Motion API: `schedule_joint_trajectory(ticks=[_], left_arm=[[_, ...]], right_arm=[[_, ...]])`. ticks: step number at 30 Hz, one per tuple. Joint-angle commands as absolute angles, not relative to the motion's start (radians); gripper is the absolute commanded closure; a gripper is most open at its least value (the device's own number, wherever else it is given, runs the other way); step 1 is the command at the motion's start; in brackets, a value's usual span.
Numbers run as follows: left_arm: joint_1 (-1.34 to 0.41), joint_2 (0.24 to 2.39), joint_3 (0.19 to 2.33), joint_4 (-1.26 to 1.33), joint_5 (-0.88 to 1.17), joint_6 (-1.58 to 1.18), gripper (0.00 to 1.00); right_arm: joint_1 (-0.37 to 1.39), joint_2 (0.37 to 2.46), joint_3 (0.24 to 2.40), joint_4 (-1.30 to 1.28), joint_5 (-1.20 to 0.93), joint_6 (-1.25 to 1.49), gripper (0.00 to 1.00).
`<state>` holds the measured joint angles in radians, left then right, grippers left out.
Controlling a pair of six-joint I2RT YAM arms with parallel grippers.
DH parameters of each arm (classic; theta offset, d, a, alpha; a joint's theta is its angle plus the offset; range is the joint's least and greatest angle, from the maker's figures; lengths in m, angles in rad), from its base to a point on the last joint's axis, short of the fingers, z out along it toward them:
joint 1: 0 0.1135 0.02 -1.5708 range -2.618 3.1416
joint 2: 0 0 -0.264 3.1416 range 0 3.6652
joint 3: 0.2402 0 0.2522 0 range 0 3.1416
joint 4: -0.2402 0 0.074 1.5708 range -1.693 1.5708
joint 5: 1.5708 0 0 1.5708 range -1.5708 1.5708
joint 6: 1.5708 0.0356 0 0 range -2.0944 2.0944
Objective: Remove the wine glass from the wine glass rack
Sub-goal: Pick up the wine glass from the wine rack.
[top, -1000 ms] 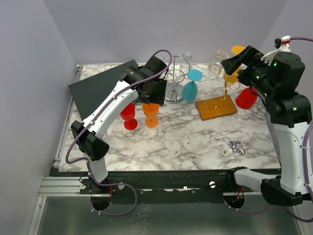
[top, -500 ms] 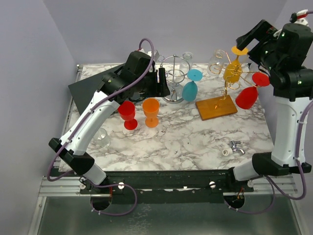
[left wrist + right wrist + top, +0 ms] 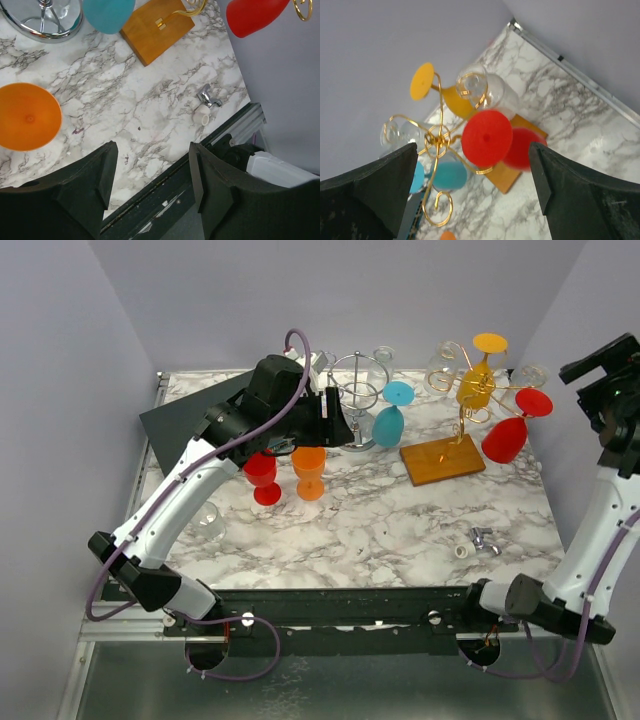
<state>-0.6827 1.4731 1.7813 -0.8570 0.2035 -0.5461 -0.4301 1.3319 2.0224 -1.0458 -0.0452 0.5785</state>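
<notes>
The gold wire wine glass rack (image 3: 468, 405) stands on a wooden base (image 3: 443, 461) at the back right. A red glass (image 3: 504, 438), a yellow glass (image 3: 474, 386) and clear glasses (image 3: 441, 367) hang on it upside down. A teal glass (image 3: 389, 422) hangs between it and a chrome stand. My right gripper (image 3: 603, 358) is open and empty, high up to the right of the rack. Its wrist view looks down on the red glass's foot (image 3: 486, 138) between the open fingers (image 3: 380, 190). My left gripper (image 3: 338, 426) is open and empty by the chrome stand; it also shows in its wrist view (image 3: 152, 185).
A chrome stand (image 3: 356, 405) with a clear glass stands at the back centre. A red glass (image 3: 263, 473) and an orange glass (image 3: 309, 471) stand upright beneath the left arm. A clear glass (image 3: 209, 521) sits front left, a dark mat (image 3: 185, 425) back left, a small metal fitting (image 3: 479, 541) front right.
My right gripper has pulled away from the rack, to the right, empty. My left arm has lifted and swung back a little, uncovering the clear glass at the front left.
</notes>
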Motion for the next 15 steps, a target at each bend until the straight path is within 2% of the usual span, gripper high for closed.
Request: schedule_joint_trajectory(ticks=[1, 8, 15], left_arm=[[-0.687, 1.412, 1.71, -0.767, 0.272, -0.55, 0.35], [-0.687, 1.37, 1.635, -0.739, 0.301, -0.539, 0.35], [-0.686, 1.345, 1.619, -0.73, 0.31, -0.531, 0.35]], right_arm=[[-0.437, 1.186, 1.82, -1.046, -0.095, 0.609, 0.02], [-0.438, 1.053, 1.535, -0.917, -0.181, 0.701, 0.09], [-0.441, 1.047, 1.497, -0.864, -0.173, 0.749, 0.17]])
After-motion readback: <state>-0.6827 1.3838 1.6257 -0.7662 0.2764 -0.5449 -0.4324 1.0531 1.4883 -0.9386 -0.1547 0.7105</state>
